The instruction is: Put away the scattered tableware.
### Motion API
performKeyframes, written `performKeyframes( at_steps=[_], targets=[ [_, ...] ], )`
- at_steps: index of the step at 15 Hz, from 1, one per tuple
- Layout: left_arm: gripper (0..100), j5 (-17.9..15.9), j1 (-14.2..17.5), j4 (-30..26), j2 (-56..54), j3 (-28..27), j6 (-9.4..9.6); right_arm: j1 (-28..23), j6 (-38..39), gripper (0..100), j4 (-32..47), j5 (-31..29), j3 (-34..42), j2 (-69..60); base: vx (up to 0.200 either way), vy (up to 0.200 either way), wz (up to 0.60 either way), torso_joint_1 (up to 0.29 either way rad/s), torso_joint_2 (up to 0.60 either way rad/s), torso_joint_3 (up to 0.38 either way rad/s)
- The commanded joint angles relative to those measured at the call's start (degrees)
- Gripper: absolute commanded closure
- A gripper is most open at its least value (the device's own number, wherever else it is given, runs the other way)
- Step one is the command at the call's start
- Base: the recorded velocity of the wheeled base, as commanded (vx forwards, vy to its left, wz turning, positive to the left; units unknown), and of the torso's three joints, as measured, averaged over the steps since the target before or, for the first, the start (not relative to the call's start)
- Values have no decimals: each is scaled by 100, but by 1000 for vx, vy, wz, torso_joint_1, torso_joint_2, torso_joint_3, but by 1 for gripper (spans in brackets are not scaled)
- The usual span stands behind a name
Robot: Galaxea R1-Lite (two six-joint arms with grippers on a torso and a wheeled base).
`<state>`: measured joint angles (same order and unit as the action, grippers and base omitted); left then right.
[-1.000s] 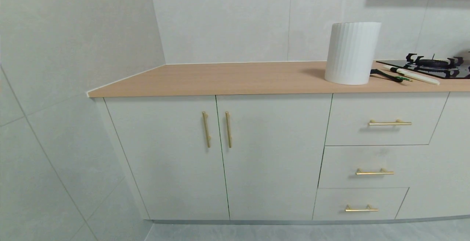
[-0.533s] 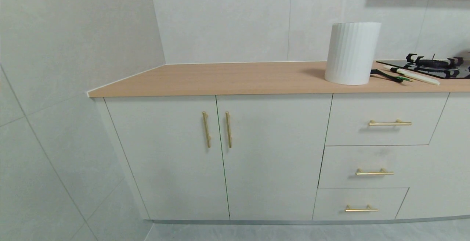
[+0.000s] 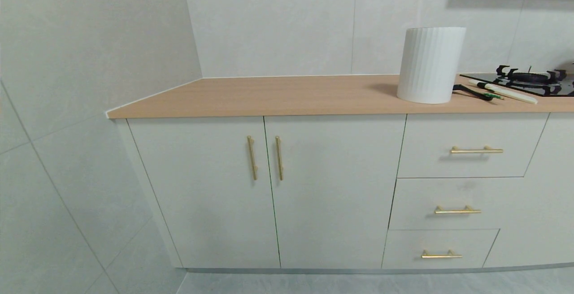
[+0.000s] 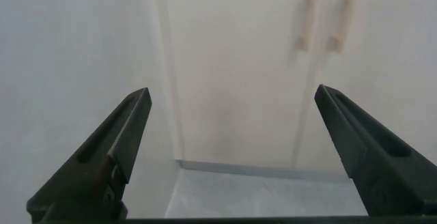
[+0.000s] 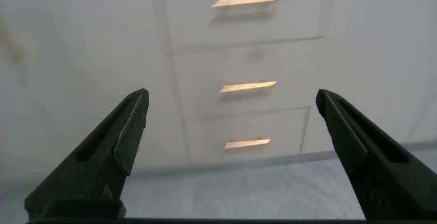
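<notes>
Approach comes first, we judge: both arms hang low before the cabinet front, well apart from anything to pick up. Our left gripper (image 4: pixel 232 91) has its jaws spread wide with nothing between them, facing the double cabinet doors (image 4: pixel 239 80). On the countertop (image 3: pixel 291 94), at about one o'clock from those doors, a white ribbed container (image 3: pixel 429 64) stands upright. The scattered tableware lies just beside it at its three o'clock: a black-handled utensil (image 3: pixel 471 91) and a long pale utensil (image 3: pixel 504 92), the latter ending near the edge of the stove (image 3: pixel 531 79). Our right gripper (image 5: pixel 231 93) is likewise wide open and empty, facing the drawers (image 5: pixel 273 22). We should roll toward three o'clock until the utensils sit centred, raise the right arm above counter height, and close across a handle, not along it. The container is probably where they go.
</notes>
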<state>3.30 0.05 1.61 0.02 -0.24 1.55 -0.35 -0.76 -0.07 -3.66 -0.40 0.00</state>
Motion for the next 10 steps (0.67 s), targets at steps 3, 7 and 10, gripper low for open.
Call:
performKeyframes(
  at_steps=[3,7,10],
  targets=[
    [0,-295,4,-205,-2,24,12,0,-109,0,34,49,31,18,0,0,0,0,0,0],
    [0,-313,4,-196,-2,24,197,0,-109,0,34,67,31,18,0,0,0,0,0,0],
    [0,-313,4,-178,-2,24,-146,0,40,0,34,84,31,18,0,0,0,0,0,0]
  ],
)
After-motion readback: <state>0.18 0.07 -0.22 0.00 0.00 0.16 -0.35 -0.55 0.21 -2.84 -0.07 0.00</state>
